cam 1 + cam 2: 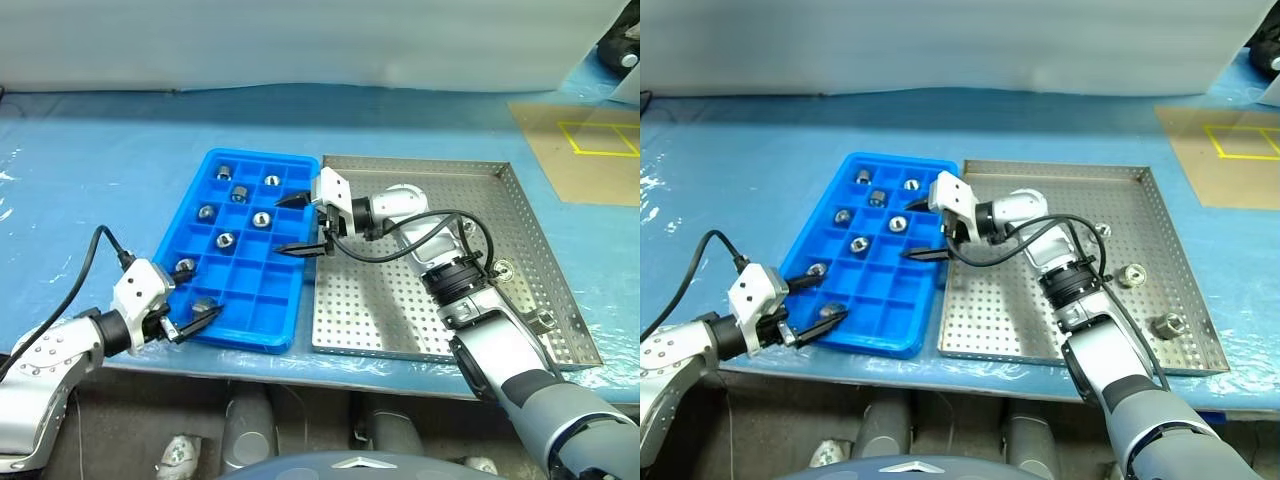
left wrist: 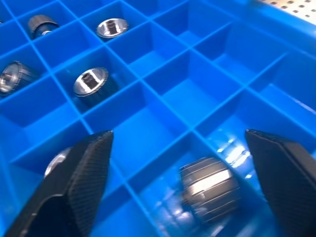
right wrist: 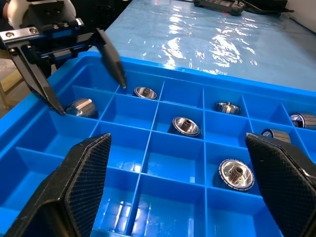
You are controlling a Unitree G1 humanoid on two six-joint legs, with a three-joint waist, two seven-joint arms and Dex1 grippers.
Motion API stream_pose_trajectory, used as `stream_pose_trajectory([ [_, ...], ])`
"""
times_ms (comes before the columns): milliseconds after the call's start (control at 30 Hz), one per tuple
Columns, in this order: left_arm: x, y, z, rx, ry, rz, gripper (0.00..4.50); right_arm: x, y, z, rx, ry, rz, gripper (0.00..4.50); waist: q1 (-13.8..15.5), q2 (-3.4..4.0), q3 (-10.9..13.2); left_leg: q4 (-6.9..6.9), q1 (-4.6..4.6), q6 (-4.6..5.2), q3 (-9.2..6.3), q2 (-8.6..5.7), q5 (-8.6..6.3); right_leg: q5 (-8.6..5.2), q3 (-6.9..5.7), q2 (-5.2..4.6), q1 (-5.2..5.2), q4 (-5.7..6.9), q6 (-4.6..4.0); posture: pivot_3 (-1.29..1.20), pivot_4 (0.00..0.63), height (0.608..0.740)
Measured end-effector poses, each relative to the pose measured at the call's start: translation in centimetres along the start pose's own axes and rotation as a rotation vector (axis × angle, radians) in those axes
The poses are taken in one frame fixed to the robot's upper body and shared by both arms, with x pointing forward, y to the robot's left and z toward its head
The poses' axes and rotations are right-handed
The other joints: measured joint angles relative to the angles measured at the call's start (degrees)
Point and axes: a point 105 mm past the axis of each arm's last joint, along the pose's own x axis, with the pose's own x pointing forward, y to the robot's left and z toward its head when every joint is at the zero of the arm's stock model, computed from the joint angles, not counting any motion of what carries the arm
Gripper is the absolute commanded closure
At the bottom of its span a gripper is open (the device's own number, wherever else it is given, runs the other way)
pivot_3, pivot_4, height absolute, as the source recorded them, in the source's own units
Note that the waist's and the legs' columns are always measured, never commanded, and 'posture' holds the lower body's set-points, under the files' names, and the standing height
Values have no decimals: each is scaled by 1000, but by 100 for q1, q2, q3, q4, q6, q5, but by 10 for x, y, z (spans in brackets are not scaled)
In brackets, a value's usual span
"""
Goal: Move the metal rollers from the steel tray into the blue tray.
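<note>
Left wrist view: the left gripper (image 2: 177,148) has its fingers spread wide with nothing between them, poised over a roller (image 2: 210,188) lying on its side in a near compartment of the blue tray (image 1: 262,330). The right gripper (image 1: 305,224) is also fully spread and empty, hovering over the tray's right edge beside the steel tray (image 1: 520,200). Eight metal rollers sit in the blue tray, one per compartment, in the far and left cells. Three more rollers (image 1: 1131,274) remain on the steel tray's right side, well apart from either gripper. The risk, as I judge it: the left fingers hang low between the dividers, so pulling away sideways could catch a wall, jolt the tray and tip rollers out of their cells.
</note>
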Motion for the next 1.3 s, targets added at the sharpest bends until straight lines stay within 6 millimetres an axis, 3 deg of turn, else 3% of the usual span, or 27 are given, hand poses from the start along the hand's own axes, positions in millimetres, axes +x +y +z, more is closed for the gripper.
stream_pose_trajectory([
  [200, 5, 4, 3, 28, -9, 9, 118, -2, 4, 4, 8, -6, 33, 0, -2, -1, -1, 2, 0, 0, 0, 0, 0, 0, -1, 0, 1, 2, 0, 178, 150, 740],
  [433, 18, 23, 50, 98, -165, 18, 118, -12, 7, 11, 14, 0, 65, 0, -6, -2, -1, 22, 14, -1, -5, -1, 1, 3, 0, -1, 20, 14, -4, 103, 150, 740],
  [600, 48, 26, 82, 115, -277, -43, 118, -27, 2, 6, 24, 18, -18, 0, -9, -3, -3, 31, 22, -6, -4, -3, 4, 6, 3, -2, 30, 22, -5, -11, 150, 740],
  [733, 76, 16, 127, 159, -410, -173, 118, -57, -4, -4, 44, 69, -157, 0, -60, -4, -4, 48, 21, -20, -3, -9, 13, 10, 13, -2, 35, 22, -3, -120, 150, 740],
  [833, 95, 9, 146, 171, -469, -273, 118, -83, -7, -11, 59, 110, -270, 0, -166, -3, -5, 50, 22, -20, -2, -10, 13, 11, 16, 0, 38, 21, -2, -212, 150, 740],
  [1067, 146, -19, 159, 187, -510, -509, 118, -141, -8, -34, 129, 187, -596, 0, -525, -4, -6, 53, 25, -12, 5, -12, 10, 15, 32, 6, 38, 12, 4, -394, 150, 740],
  [1300, 167, -40, 164, 193, -549, -605, 118, -176, -15, -56, 164, 250, -878, 0, -812, -4, -6, 63, 40, 8, 18, -18, -2, 18, 44, 7, 51, 8, 8, -439, 150, 740],
])
